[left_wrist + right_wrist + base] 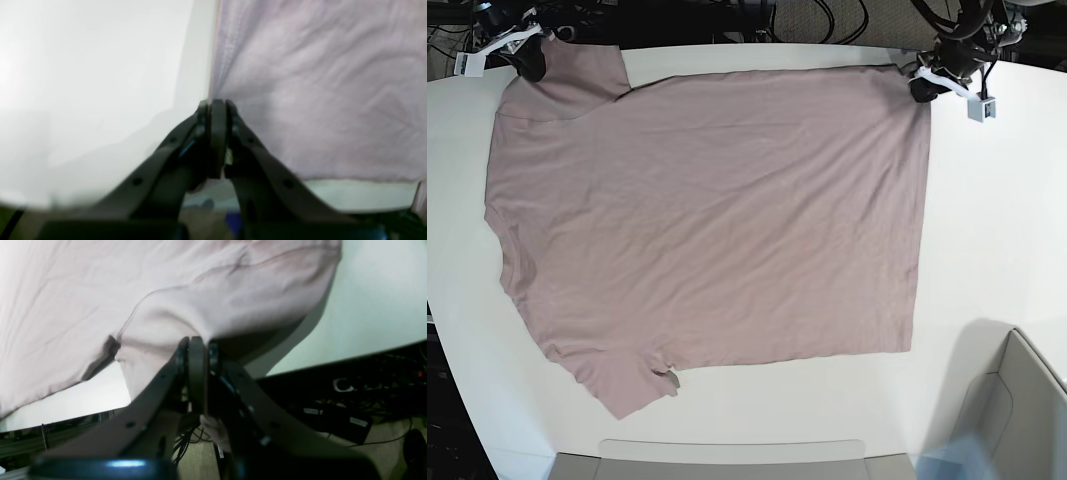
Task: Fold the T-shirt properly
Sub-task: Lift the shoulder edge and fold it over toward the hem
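The dusty-pink T-shirt lies spread flat on the white table, hem toward the right, sleeves at the left. My left gripper is at the shirt's top right hem corner; in the left wrist view it is shut on the T-shirt's edge. My right gripper is at the top left sleeve; in the right wrist view it is shut on a lifted fold of the sleeve.
A grey bin's rim sits at the lower right corner and a flat grey edge runs along the bottom. Cables and dark gear lie beyond the table's far edge.
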Controlling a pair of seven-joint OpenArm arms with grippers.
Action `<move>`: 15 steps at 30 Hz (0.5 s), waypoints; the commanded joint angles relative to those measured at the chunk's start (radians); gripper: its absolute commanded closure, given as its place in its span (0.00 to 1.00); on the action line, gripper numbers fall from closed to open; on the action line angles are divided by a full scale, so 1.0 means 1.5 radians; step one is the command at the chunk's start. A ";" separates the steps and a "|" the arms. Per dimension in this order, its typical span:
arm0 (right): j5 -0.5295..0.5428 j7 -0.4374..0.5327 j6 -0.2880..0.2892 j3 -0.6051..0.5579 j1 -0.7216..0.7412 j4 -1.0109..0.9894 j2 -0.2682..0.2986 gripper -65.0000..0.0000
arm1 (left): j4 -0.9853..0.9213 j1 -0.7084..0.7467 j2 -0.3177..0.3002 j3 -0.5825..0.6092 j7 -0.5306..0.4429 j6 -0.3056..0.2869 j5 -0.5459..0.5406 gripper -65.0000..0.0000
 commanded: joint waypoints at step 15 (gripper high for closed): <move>0.004 0.013 0.002 0.030 0.088 0.024 0.022 1.00 | 0.095 -0.068 -0.005 -0.002 -0.002 0.079 -0.003 1.00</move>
